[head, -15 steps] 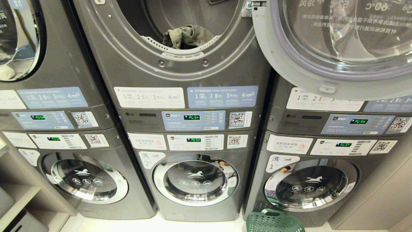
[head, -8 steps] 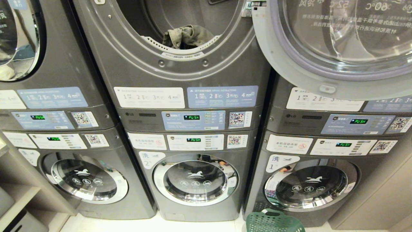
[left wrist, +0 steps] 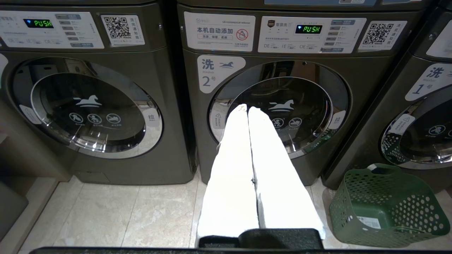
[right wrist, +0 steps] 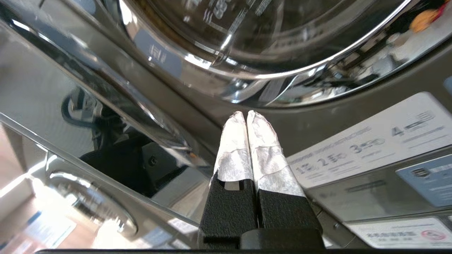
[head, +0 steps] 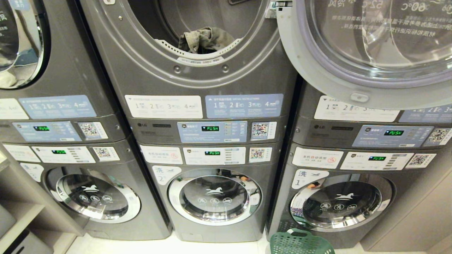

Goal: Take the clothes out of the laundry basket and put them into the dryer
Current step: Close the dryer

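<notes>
basket first: the green laundry basket (head: 300,242) sits on the pale floor (left wrist: 106,211) at the near edge of the head view, just in front of the lower right machine. in the left wrist view the laundry basket (left wrist: 388,208) shows a bare bottom with only a white label on it; no clothes are visible inside.

beyond it stand three grey stacks of machines side by side, each with a round-doored washer below and a dryer above, so three washer doors are in sight, all closed. the middle one carries the number 2 (left wrist: 208,79), the right one the number 1 (head: 301,182).

higher and farther, the middle dryer (head: 197,70) stands open, and one crumpled olive-grey garment (head: 204,39) lies at the front lip of its drum. its round glass door (head: 370,53) hangs swung out to the right, covering the upper part of the right stack.

neither arm shows in the head view. the left gripper (left wrist: 248,110) points level toward washer 2, low above the floor, its two white-wrapped fingers (left wrist: 233,158) pressed together with nothing between them. the right gripper (right wrist: 246,114) is raised and aimed upward, close under the chrome rim of a dryer door (right wrist: 268,70), beside a numbered instruction sticker (right wrist: 367,148); its two taped fingers (right wrist: 268,155) meet at the tips and grip nothing.
</notes>
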